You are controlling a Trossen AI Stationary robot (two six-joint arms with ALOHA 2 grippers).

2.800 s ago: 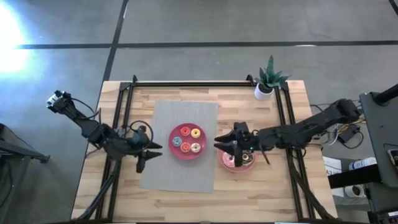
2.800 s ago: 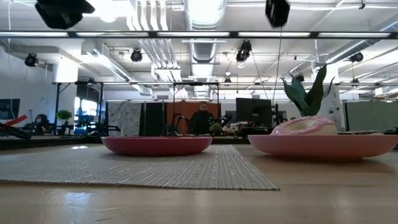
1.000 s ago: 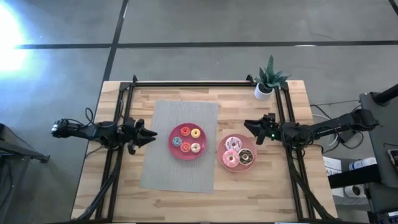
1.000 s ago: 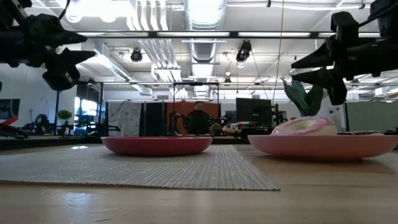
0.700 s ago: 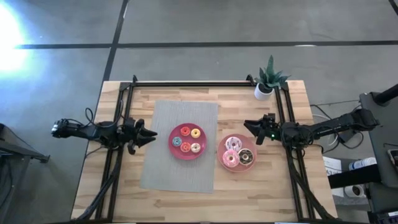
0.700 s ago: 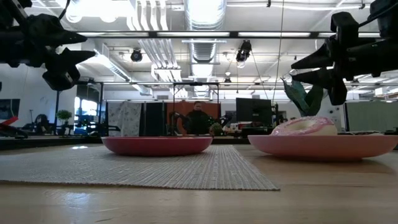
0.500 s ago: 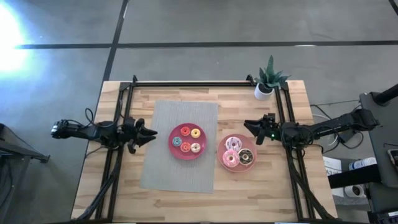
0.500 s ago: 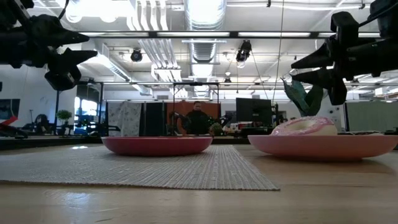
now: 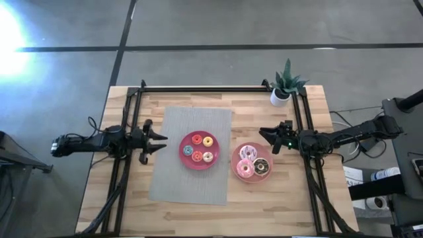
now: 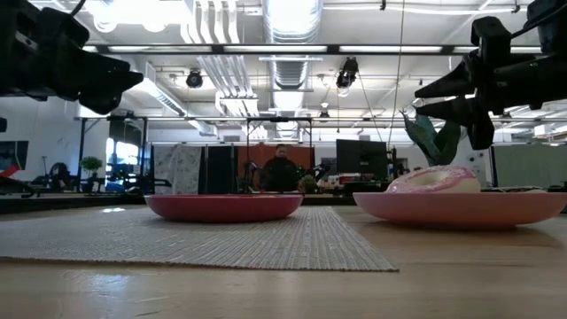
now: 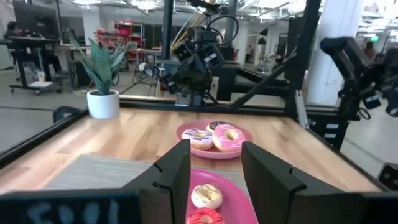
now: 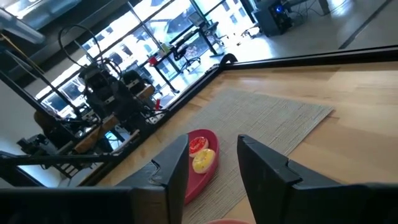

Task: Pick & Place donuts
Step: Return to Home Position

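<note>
Wooden counter (image 9: 264, 205) carries a grey woven mat (image 9: 192, 182), two plates and a potted plant (image 9: 283, 89) at its far right corner.

**Plates and donuts**

- Red plate (image 9: 200, 165): lies on the mat, toward the mat's right edge. It holds five small donuts (image 9: 197, 156), all flat and side by side. A blue one sits on the left, and a yellow one sits on the right.
- Pink plate (image 9: 253, 180): lies on bare wood just beside the mat's right edge, near the red plate but not touching it. It holds three larger donuts packed close together.
  - The sprinkled pink-white donut (image 9: 249, 153) is on the side nearer the plant. In the low view it rises above the plate's rim.
  - The chocolate donut (image 9: 262, 166) and the orange-pink donut (image 9: 244, 169) lie side by side on the other side of it.

**Arms**

- Left tool (image 9: 160, 141): hangs high above the counter at the mat's left edge, well apart from the red plate and aimed toward it. Its fingers are partly open with nothing between them.
- Right tool (image 9: 266, 140): hangs high above the counter between the plant and the pink plate, close to the plate's rim in the high view. Its fingers are also partly open and empty.

**Background**

A person (image 10: 283, 168) stands far back in the room, in the low view.
</note>
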